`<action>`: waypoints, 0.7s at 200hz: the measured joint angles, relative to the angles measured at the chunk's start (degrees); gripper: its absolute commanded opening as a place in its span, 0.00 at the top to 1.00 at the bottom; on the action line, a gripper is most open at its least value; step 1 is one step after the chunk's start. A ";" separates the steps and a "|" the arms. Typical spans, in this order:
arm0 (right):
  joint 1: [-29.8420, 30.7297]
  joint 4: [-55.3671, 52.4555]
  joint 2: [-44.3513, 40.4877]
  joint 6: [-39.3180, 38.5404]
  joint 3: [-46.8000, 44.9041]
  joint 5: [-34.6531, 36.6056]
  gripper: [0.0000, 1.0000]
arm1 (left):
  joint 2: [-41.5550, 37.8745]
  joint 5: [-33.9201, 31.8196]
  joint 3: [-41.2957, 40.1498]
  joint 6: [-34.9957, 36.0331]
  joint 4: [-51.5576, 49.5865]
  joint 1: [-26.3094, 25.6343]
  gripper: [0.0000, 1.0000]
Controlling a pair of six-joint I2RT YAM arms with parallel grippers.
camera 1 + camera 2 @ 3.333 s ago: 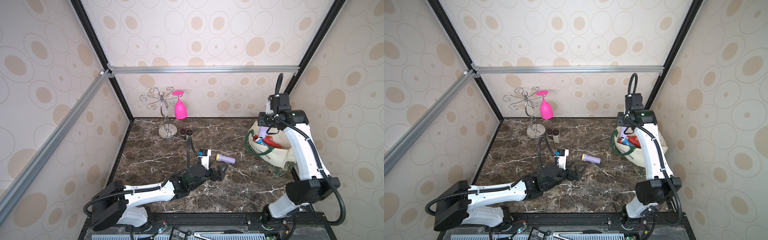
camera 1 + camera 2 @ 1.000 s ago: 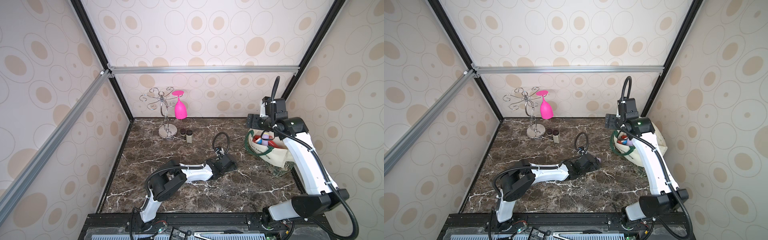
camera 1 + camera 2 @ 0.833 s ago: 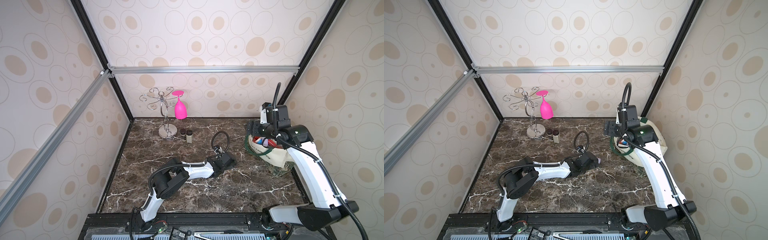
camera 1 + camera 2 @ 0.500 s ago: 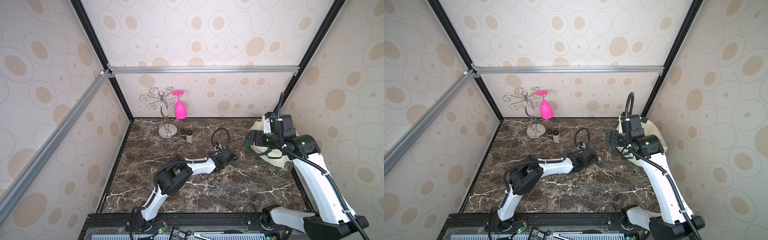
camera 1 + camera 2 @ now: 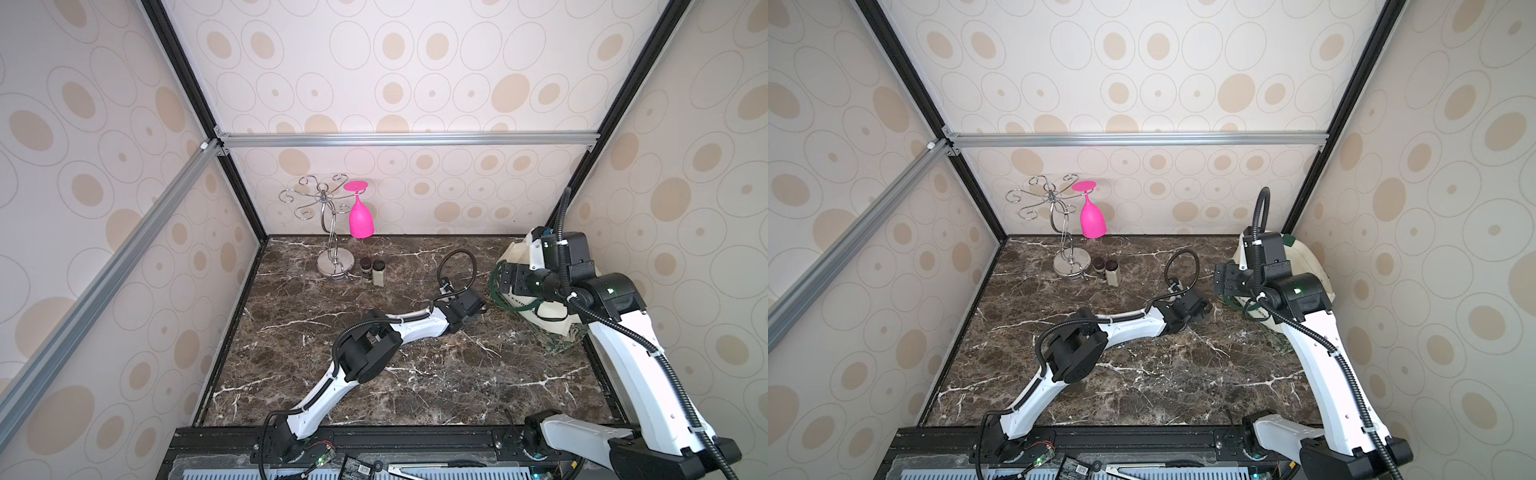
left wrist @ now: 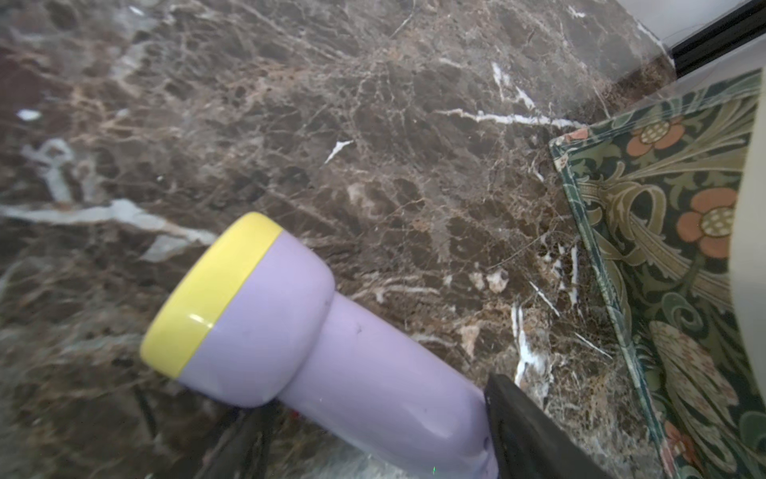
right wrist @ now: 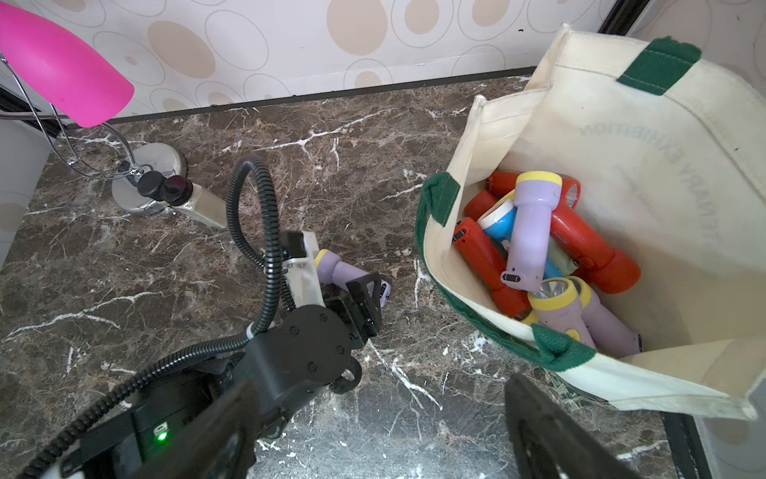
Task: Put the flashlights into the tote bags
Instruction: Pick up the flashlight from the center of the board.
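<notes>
Reaches low across the dark marble table [image 6: 373,124] with the left arm [image 5: 415,328], wrist close to the surface. Sets the left jaws on either side of a lilac flashlight [image 6: 331,352] with a yellow-ringed head. Shows it in the right wrist view [image 7: 344,269] lying on its side on the table, near the cream tote bag [image 7: 621,124] but apart from it. Shows, in the left wrist view, one dark finger [image 6: 522,423] right against the end of the handle, the other only a blur on the far side. Has it merely straddled, not yet gripped.

Holds the right arm [image 5: 623,345] up over the right rear corner, with the right jaws spread wide, nothing between them, in the air beside the bag's mouth.

Finds the bag standing open on the table, its lower part floral-patterned, dark green handles drooping over the rim. Finds inside it a heap of flashlights [image 7: 534,232]: several red, a few lilac, one blue, something pale green mostly buried.

Finds by the back wall, in both top views, a chrome glass rack [image 5: 328,232] with a pink glass [image 5: 360,220] hanging upside down. Finds two dark-capped jars [image 5: 372,270] just beside the rack's base.
</notes>
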 measured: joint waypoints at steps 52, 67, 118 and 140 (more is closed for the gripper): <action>0.00 -0.46 0.00 -0.24 0.07 0.22 0.06 | 3.89 -1.86 9.57 3.39 -10.86 0.04 0.37; 0.00 -0.52 0.00 -0.28 0.07 0.22 0.06 | 2.91 -2.08 7.50 4.68 -11.50 0.07 0.40; 0.00 -0.52 0.02 -0.28 0.07 0.09 0.07 | -5.64 -2.19 -8.24 8.90 -8.20 0.22 0.41; 0.00 -0.48 0.02 -0.28 0.07 0.07 0.07 | -6.05 -2.38 -8.98 9.94 -8.15 0.22 0.41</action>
